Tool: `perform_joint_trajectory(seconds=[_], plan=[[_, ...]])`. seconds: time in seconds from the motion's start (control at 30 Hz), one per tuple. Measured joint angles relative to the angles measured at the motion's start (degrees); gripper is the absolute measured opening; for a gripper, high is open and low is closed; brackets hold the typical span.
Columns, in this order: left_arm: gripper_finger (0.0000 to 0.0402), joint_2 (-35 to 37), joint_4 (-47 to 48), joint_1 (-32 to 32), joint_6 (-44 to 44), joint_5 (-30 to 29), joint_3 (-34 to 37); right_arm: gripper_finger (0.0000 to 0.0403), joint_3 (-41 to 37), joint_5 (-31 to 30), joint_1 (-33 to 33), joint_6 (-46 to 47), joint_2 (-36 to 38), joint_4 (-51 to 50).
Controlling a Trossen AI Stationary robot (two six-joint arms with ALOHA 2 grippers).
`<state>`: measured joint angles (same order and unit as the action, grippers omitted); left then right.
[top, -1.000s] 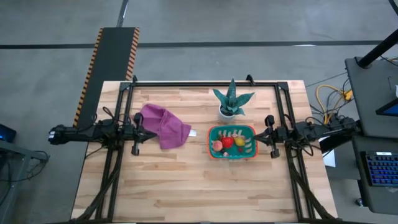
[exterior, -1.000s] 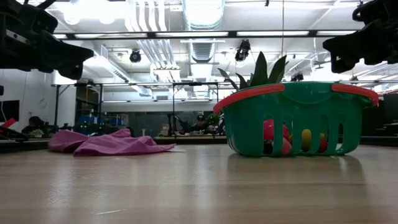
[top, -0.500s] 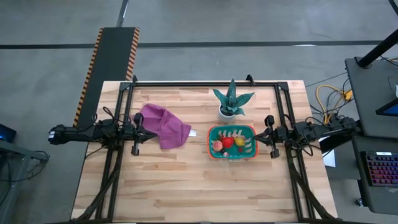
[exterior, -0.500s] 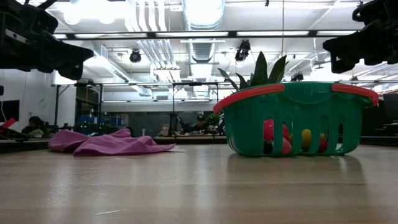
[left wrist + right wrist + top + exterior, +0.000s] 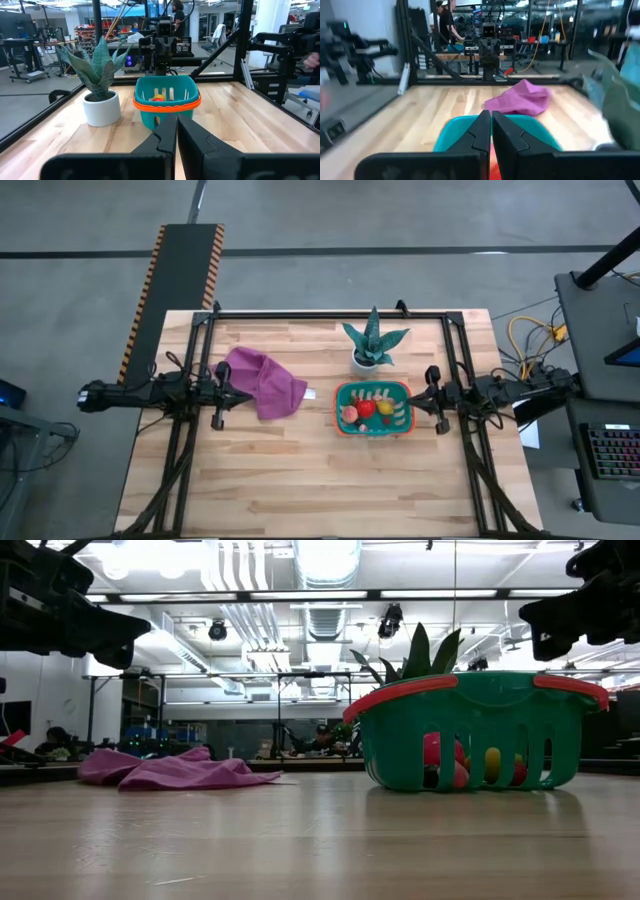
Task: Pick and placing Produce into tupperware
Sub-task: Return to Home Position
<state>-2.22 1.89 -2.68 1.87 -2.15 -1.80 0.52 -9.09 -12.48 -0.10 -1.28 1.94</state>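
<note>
The teal tupperware tub [image 5: 374, 408] with an orange-red rim stands on the wooden table, right of centre. In it lie pieces of produce: a peach one [image 5: 349, 414], a red one [image 5: 366, 408] and a yellow one [image 5: 386, 408]. In the low view they show through the tub's slits [image 5: 470, 762]. My left gripper [image 5: 248, 393] hangs level and shut above the purple cloth's near-left part. My right gripper [image 5: 413, 399] hangs level and shut above the tub's right rim. Both grippers hang well above the table, the left gripper [image 5: 128, 648] at top left and the right gripper [image 5: 535, 635] at top right in the low view.
A spiky green plant in a white pot [image 5: 373, 345] stands just behind the tub. The crumpled purple cloth [image 5: 262, 382] lies left of centre. A black frame [image 5: 330, 315] runs along the table's far edge and both sides. The near half of the table [image 5: 320, 480] is bare wood.
</note>
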Motion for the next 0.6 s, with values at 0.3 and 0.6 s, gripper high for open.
perform_joint_trajectory(seconds=[0.3,0.6], plan=[[0.0,0.0,-0.07,0.0,0.0,0.0,0.0,0.0009,0.02,0.0,0.01,10.36,-0.02,0.01],[0.0,-0.08,-0.11,0.02,0.0,0.0,0.0,0.0009,0.01,0.01,0.01,10.4,0.0,0.01]])
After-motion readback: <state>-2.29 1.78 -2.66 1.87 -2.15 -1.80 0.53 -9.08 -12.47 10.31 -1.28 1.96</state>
